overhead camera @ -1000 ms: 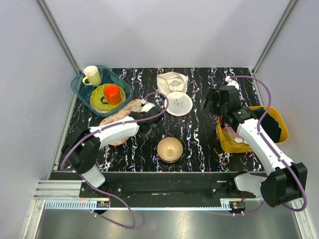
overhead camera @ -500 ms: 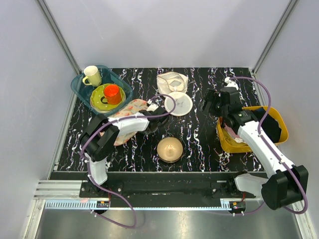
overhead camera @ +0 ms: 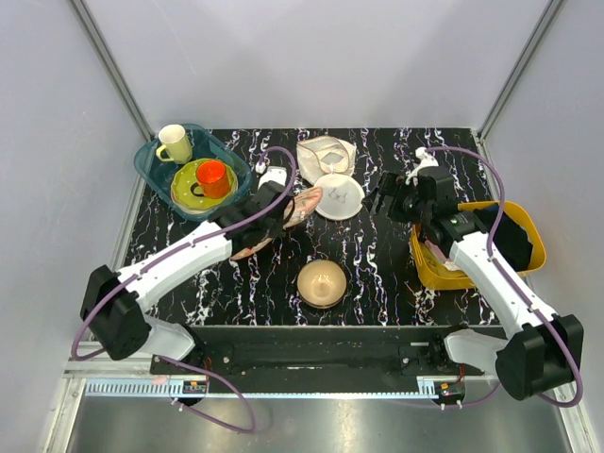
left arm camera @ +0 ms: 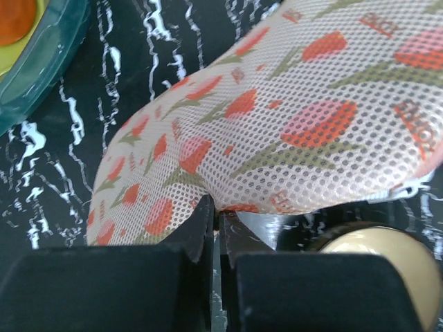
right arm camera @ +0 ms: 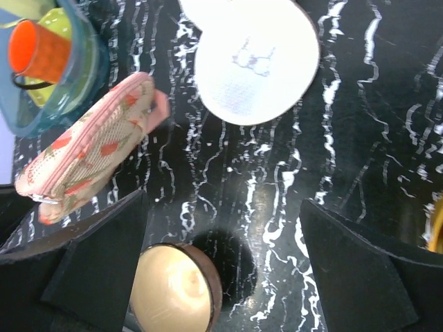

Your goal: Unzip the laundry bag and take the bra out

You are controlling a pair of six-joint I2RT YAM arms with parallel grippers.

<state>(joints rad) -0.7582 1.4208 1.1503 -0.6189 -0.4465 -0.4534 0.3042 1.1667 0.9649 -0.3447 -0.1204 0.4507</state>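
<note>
— Looking at the left gripper [left arm camera: 216, 207] first: how do its jaws stand?

— They are closed. In the left wrist view the two black jaws meet with only a thin line between them. The lower edge of the laundry bag [left arm camera: 277, 117] is pinched in that line.

— And where is the bag from there?

— It rises from the pinch and spreads beyond the jaws to both sides, more to the right. Its cloth is a fine pink mesh with red flowers on green stems. A pale zip [left arm camera: 410, 189] runs along the edge far to the right of the jaws. I cannot tell if it is open or shut.

— Does the bag lie on the table [overhead camera: 377, 274]?

— The part near the jaws seems held up from the black marbled top. How much of the bag touches it, I cannot tell.

— What else is near these jaws?

— A tan bowl [left arm camera: 377, 266] is just to the right of them, under the bag's edge. A teal tray [left arm camera: 41, 62] is well apart, beyond them to the left, with an orange cup [left arm camera: 10, 8] in it.

— Now the right gripper [right arm camera: 223, 207]?

— Its jaws are wide apart and they hold nothing. In the right wrist view the table shows between them, and the bowl sits near the jaw at the left of that view. A white mesh disc [right arm camera: 256, 62] lies beyond the jaws, about straight ahead. The bag is beyond that same left-side jaw, tilted, well apart from this gripper.
</note>
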